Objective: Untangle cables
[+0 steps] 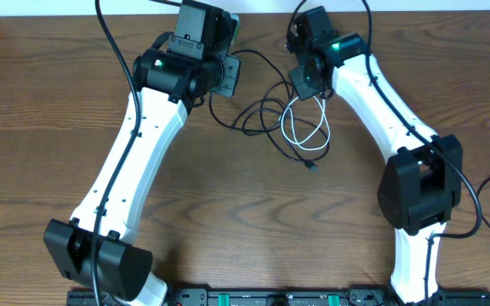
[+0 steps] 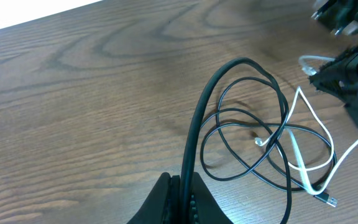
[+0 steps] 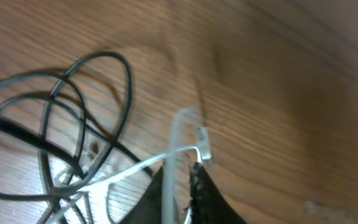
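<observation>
The black cable (image 1: pixel 258 115) and the white cable (image 1: pixel 306 132) lie looped through each other at the table's far middle. My left gripper (image 1: pixel 222 78) is shut on the black cable (image 2: pixel 229 134), which runs up from between its fingers (image 2: pixel 182 193) into the loops. My right gripper (image 1: pixel 306 85) is opening around the white cable (image 3: pixel 178 134), which passes between its fingers (image 3: pixel 180 186). In the left wrist view the white cable (image 2: pixel 316 152) crosses the black loops and ends in a small plug (image 2: pixel 331 200). The black loops (image 3: pixel 73 124) show in the right wrist view too.
The brown wooden table (image 1: pixel 253 212) stretches toward the front. Thick black wires run along both white arms (image 1: pixel 134 161) (image 1: pixel 381 102). The table's far edge lies just behind both grippers.
</observation>
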Available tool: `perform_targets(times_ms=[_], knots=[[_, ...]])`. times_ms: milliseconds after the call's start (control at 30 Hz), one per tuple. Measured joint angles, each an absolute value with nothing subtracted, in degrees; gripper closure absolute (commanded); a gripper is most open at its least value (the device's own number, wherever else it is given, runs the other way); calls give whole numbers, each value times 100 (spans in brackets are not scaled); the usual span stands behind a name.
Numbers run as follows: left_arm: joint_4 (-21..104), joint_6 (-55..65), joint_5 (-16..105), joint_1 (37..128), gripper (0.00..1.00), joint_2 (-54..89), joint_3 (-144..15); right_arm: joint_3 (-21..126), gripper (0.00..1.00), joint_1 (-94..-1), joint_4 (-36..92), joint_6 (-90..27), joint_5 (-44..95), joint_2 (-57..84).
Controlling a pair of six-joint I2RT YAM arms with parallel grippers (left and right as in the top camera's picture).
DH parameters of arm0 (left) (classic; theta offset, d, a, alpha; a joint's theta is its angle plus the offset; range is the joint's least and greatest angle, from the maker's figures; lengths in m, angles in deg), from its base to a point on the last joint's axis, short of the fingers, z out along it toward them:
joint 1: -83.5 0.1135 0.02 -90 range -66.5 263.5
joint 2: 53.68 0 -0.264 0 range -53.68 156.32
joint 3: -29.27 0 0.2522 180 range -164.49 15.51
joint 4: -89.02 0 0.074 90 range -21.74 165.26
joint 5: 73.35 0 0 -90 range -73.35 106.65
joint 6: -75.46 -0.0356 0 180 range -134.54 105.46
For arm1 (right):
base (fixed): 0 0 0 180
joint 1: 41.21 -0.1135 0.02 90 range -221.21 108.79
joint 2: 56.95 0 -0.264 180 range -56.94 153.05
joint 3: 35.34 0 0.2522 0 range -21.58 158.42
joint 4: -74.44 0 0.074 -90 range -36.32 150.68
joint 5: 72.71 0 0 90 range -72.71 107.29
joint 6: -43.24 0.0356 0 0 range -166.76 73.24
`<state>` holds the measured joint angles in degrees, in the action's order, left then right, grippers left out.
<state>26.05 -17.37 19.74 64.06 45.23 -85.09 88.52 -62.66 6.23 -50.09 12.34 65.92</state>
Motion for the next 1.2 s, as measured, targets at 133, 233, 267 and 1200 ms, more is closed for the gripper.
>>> perform_targets(times_ms=[133,233,267,1200], knots=[[2600,-1737,1974,6406,93,4523,-8509,8852,45,-6192,601,-5018,1181,6592],[2598,-1737,1974,6406,93,4523,-8509,8850,44,-6199,590,-5055,1196,6592],[2596,-1737,1974,6406,93,4523,-8509,8850,44,-6199,590,-5055,1196,6592],[2546,-1737,1974,6406,93,4523,-8509,7421,56,-6199,2292,-4826,1537,6592]])
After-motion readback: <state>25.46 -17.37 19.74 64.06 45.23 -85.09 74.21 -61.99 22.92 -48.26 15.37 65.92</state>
